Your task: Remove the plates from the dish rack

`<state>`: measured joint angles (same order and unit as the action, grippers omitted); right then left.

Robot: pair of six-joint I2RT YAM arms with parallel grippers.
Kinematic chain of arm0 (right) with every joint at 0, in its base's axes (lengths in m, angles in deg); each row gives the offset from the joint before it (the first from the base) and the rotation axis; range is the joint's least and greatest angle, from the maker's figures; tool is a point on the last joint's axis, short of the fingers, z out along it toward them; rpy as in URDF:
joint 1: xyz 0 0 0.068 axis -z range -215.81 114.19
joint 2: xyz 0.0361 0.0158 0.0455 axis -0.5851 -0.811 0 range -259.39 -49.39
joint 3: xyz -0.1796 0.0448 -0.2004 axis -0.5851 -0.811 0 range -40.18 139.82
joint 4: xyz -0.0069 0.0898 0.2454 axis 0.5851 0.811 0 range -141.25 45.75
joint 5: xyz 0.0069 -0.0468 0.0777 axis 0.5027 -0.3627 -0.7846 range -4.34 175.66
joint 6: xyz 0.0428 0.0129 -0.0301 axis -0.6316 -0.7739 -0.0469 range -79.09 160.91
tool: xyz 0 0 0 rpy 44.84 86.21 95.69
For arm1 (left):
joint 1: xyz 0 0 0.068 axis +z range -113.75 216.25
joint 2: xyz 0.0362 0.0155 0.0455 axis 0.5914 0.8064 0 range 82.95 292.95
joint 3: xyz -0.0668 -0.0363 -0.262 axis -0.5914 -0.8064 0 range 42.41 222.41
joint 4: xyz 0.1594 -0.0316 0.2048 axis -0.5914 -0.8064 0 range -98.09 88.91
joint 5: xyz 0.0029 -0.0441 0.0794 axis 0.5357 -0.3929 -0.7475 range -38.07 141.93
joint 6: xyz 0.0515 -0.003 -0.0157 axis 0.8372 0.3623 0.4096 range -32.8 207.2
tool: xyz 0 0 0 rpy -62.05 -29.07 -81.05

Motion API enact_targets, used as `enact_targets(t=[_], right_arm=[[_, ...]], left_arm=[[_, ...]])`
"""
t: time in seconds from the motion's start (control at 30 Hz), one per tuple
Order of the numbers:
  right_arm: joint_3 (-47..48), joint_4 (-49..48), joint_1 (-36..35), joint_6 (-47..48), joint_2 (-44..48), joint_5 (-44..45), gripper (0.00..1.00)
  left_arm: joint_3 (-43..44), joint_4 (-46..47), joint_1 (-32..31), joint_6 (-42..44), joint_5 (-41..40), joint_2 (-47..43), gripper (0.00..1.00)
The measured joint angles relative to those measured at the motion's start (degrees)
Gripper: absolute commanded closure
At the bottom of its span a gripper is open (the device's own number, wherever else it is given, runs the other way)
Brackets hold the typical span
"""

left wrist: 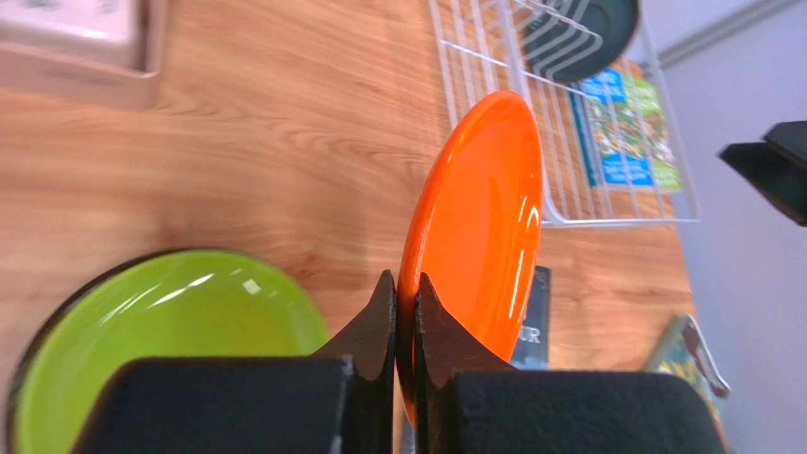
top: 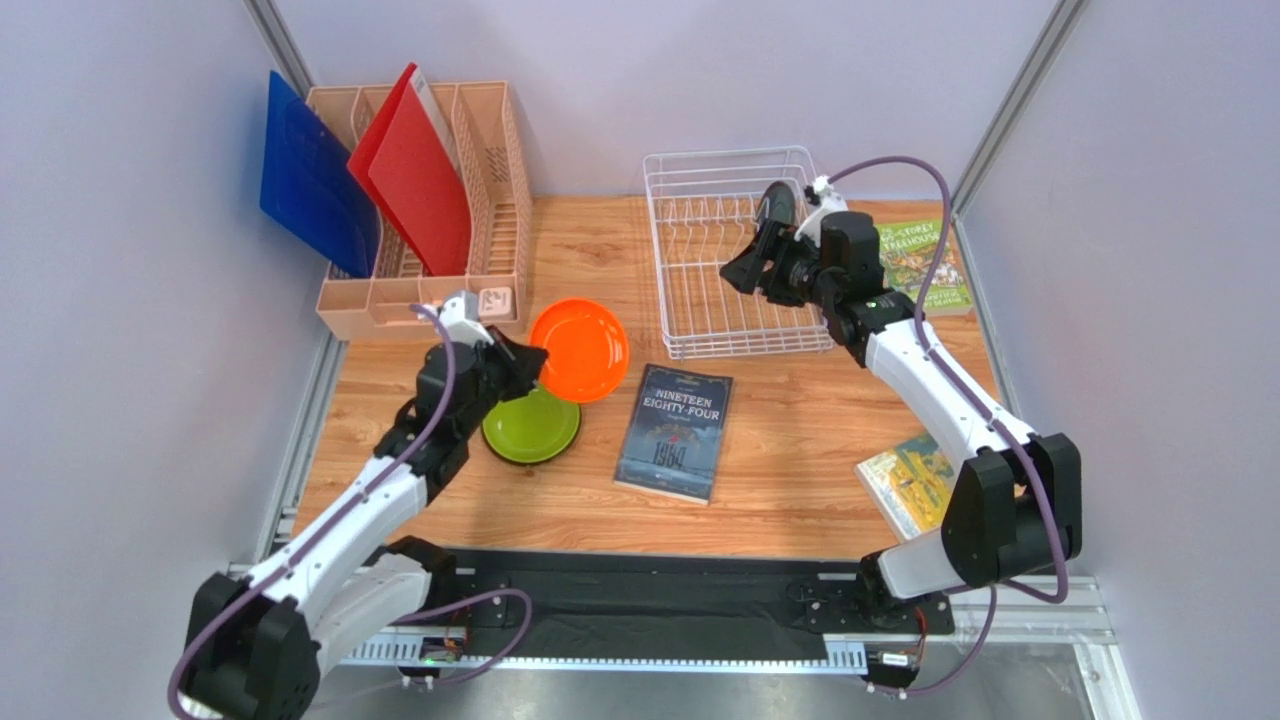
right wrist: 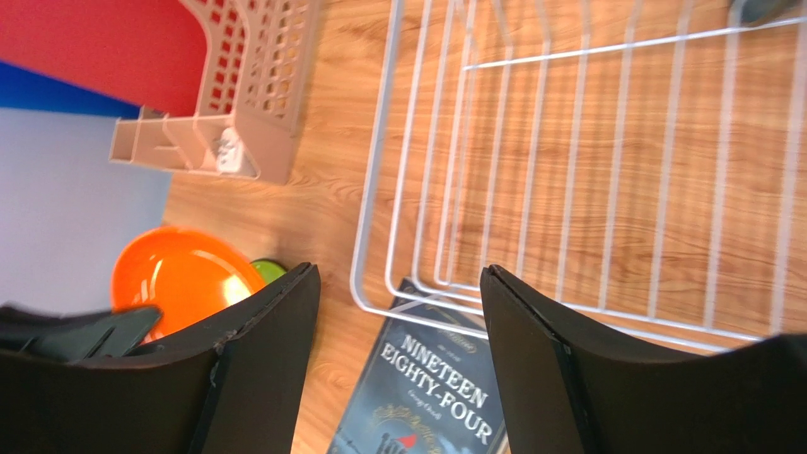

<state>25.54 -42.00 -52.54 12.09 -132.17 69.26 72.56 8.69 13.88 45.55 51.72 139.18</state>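
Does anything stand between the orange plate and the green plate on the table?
Nothing visible. The left gripper holds the orange plate on edge beside the green plate; only bare table lies between.

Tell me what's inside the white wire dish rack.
The dish rack holds one dark teal plate, toward its far end; other visible slots are bare. The right gripper hides part of it.

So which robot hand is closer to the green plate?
Left. The left gripper, pinching the orange plate, hangs right beside the lime green plate; the right gripper is open over the dish rack, across the table.
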Motion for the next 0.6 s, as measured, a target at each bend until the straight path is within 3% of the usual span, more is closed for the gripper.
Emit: enact_targets(t=[0.27, 0.53, 0.6], right_arm=[[4.79, 4.24, 3.52, 2.25, -1.64, 2.93, 0.31], [10.16, 6.34, 4.70, 4.74, -6.60, 6.38, 0.31], [11.34, 7.72, 4.81, 5.57, -7.87, 7.72, 0.31]], left_arm=[[-8.20, -14.95, 0.00, -2.54, -12.90, -15.98, 1.00], [-9.79, -22.25, 0.00, -3.96, -19.37, -18.21, 1.00], [-10.67, -22.47, 0.00, -4.33, -19.78, -18.34, 0.94]])
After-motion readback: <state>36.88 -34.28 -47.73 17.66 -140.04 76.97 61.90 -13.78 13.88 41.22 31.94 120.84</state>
